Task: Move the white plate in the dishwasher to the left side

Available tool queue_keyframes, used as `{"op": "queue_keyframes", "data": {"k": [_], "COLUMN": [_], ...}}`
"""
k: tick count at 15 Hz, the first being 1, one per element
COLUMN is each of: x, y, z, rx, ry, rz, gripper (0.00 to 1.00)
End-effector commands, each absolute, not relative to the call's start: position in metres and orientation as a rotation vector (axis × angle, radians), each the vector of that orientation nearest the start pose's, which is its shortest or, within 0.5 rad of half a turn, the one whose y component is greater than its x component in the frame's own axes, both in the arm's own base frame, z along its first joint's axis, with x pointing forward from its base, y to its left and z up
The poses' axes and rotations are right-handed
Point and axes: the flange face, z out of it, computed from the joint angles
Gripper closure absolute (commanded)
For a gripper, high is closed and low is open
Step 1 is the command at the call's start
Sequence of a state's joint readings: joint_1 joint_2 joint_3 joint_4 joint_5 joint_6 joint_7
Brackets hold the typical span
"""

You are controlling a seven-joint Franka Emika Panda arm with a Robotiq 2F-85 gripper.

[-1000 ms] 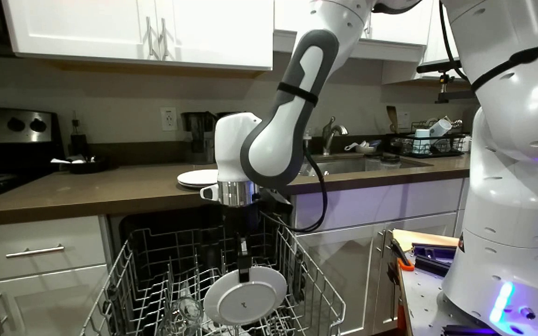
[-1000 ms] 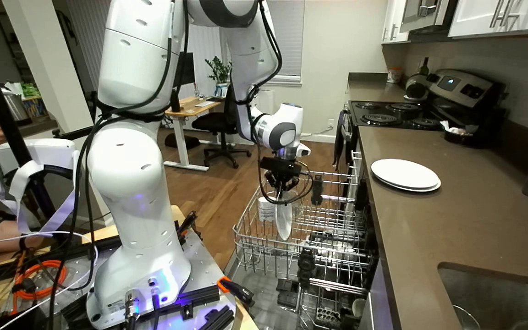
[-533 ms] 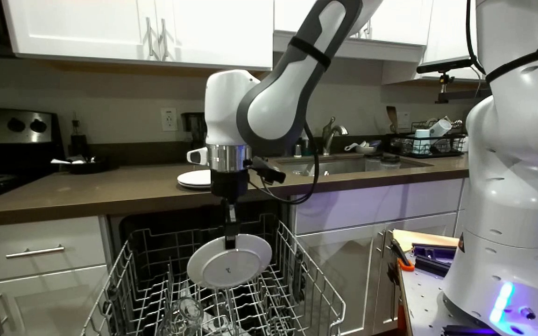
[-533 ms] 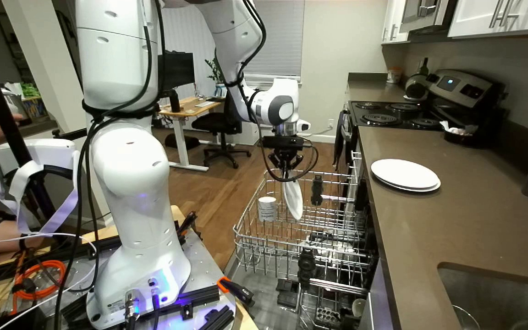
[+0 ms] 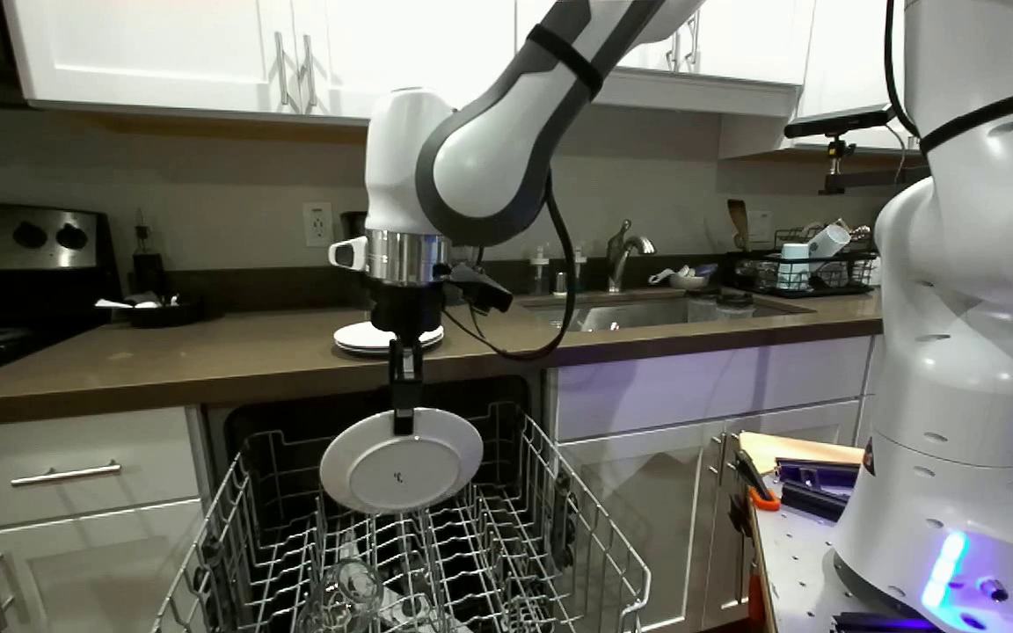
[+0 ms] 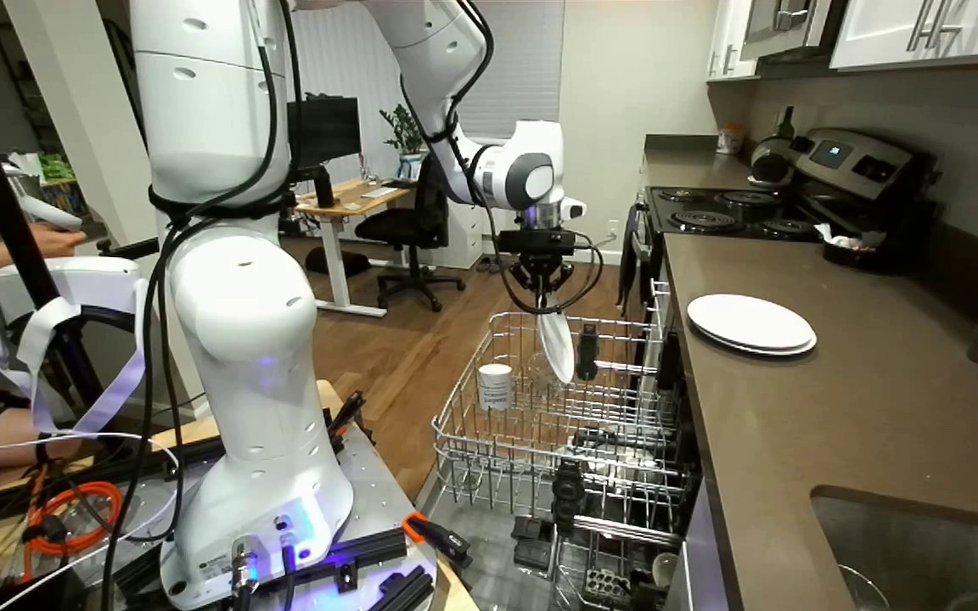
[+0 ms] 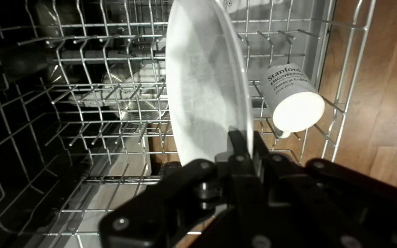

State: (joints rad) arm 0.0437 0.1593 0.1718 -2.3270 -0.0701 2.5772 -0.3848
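White panelled upper cabs point(image 5: 163, 53) w/ slim metal handles point(image 5: 281, 72) hung, brightly lit, on a dim grey-beige wall point(image 5: 234, 176) w/ a white elec. outlet point(image 5: 317, 224). Below ran a long brown bench point(image 5: 234, 347) & white lower cabs point(image 5: 93, 547), 1 front tinted purple. In an exterior view, a black coil-top stove point(image 6: 744, 212) w/ a small lit display point(image 6: 833, 153) stood in line w/ the bench. Brown wood floor point(image 6: 421, 365) ran back to a cream wall point(image 6: 625, 102) w/ a pale lowered window blind point(image 6: 523, 68). Nr. white vertical blinds point(image 6: 340, 59) stood a light-wood, white-legged desk point(image 6: 357, 202) w/ a black flat monitor point(image 6: 329, 131), a black swivel chair point(image 6: 429, 204) beside it & a green leafy plant point(image 6: 404, 129) nearby.
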Motion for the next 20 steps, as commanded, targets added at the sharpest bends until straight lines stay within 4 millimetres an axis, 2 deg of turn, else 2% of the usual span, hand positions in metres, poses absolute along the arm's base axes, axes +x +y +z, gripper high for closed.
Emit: {"op": "queue_keyframes", "data": {"k": [1,2,3,8,11,15,18,20], "x": [0.532,0.535,0.524,0.536,0.552,0.58,0.608,0.627], "y": [0.123,0.123,0.121,0.122,0.122,0.134,0.144,0.147], "z": [0.281,0.283,0.276,0.276,0.279,0.29,0.291,0.284], "rx": [-2.866,-2.878,-2.916,-2.905,-2.863,-2.802,-2.827,-2.854], "ry": [-1.076,-1.028,-1.028,-1.02,-1.039,-1.101,-1.123,-1.118], "rz": [-0.025,-0.031,-0.04,-0.007,0.073,0.181,0.168,0.129], "gripper": [0.94,0.94,0.93,0.95,0.95,0.95,0.95,0.95]}}
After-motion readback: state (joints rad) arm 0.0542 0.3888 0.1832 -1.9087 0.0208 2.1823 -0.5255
